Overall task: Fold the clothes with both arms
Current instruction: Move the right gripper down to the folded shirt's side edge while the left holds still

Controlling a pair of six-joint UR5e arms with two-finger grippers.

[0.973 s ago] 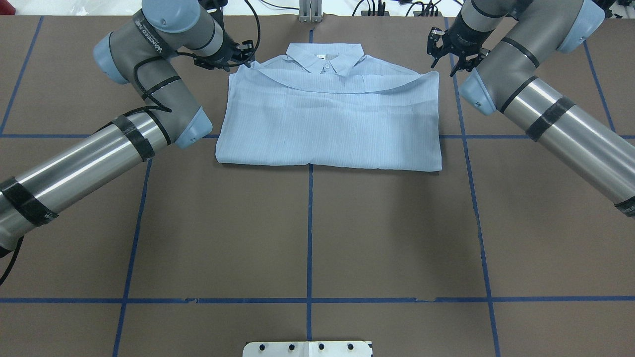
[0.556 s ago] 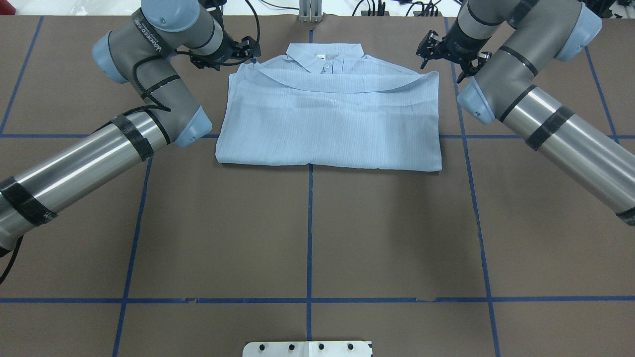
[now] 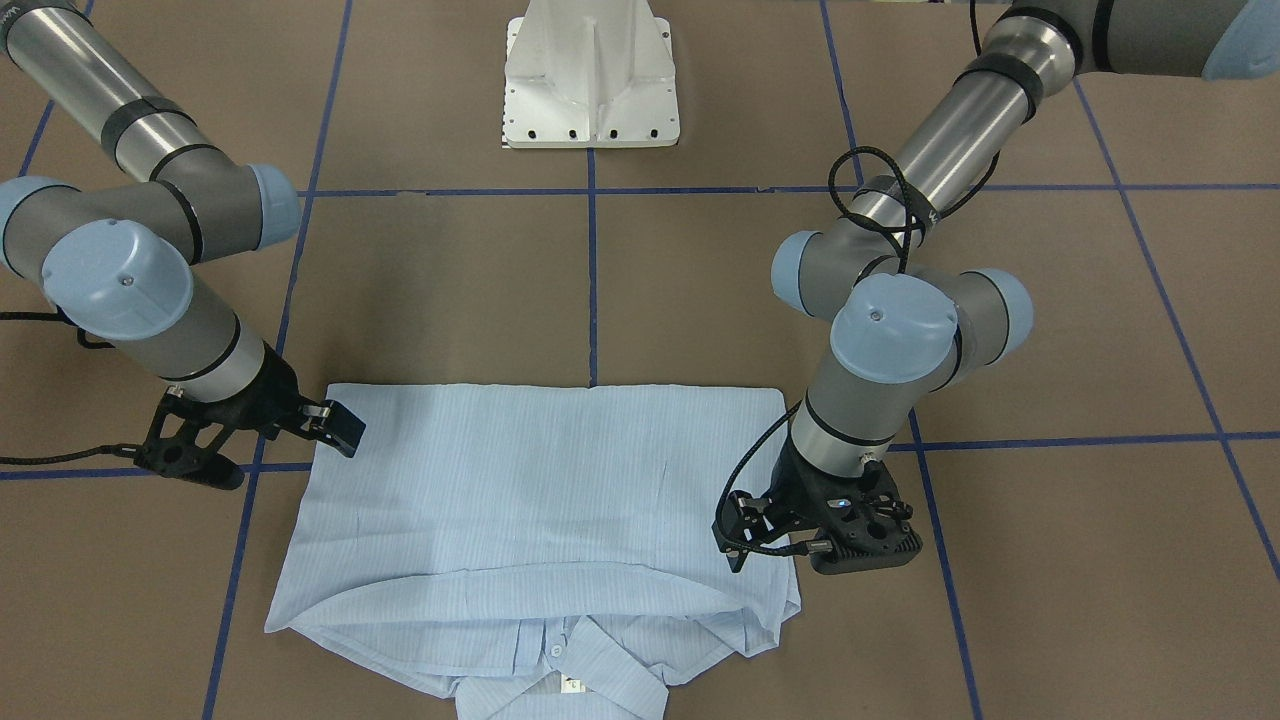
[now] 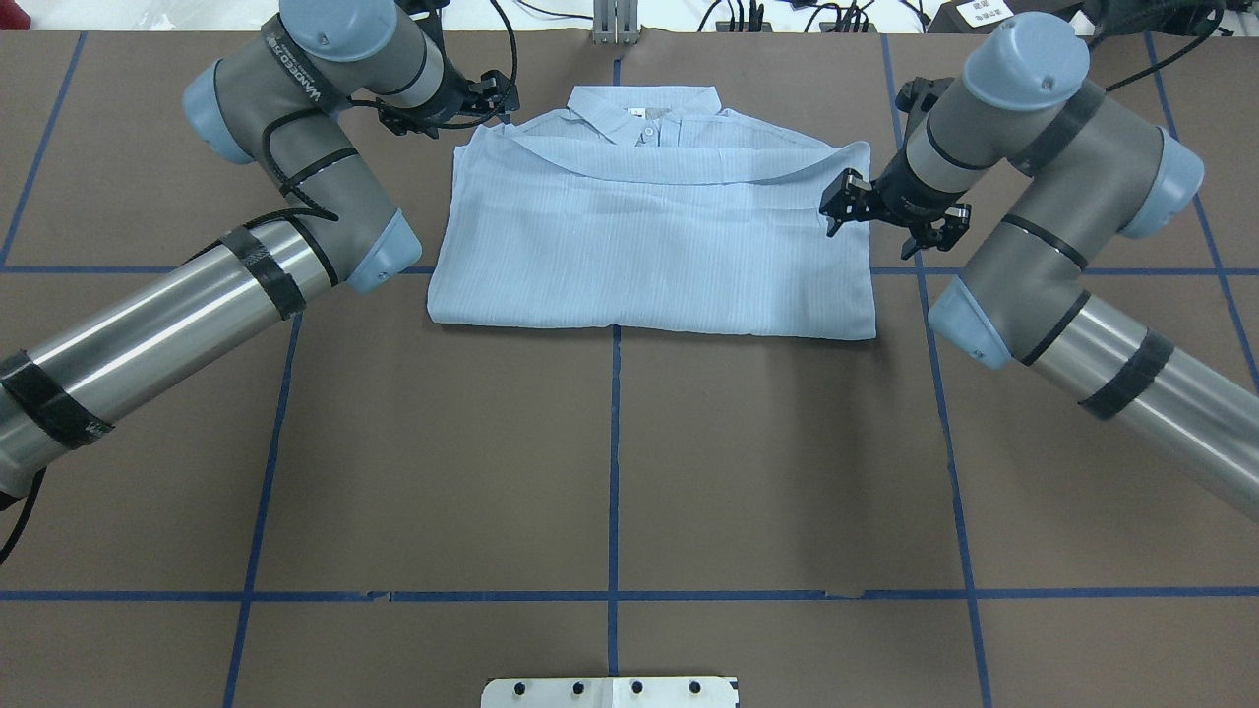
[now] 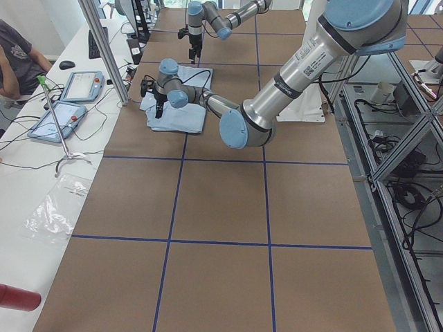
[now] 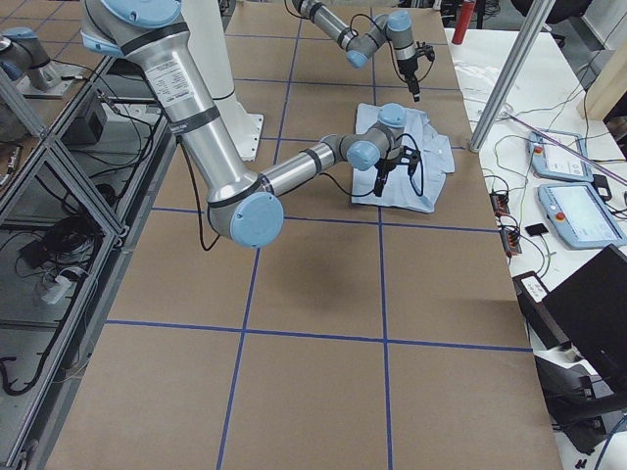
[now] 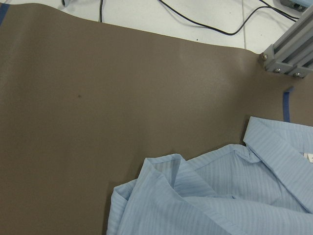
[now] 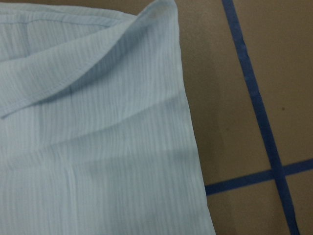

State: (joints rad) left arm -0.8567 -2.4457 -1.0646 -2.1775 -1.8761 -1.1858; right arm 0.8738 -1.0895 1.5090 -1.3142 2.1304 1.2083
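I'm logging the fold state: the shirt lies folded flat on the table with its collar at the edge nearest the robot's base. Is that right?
Not quite. The shirt does lie folded flat, but its collar is at the edge farthest from the robot's base, as the exterior front-facing view shows.

Shirt [image 4: 649,246] on table [image 4: 610,472], collar away from robot. Left gripper [image 3: 812,545] beside shirt's far-left corner; right gripper [image 3: 262,447] at its right edge.

shirt [image 4: 649,246] showing lt-blue w/ fine pinstripes & white btns [image 3: 556,651], counter [image 4: 443,472] showing brown w/ blue tape grid [image 4: 614,462], left arm [image 4: 157,334] & right arm [image 4: 1131,364] showing grey-silver w/ lt-blue caps [image 4: 1023,49]
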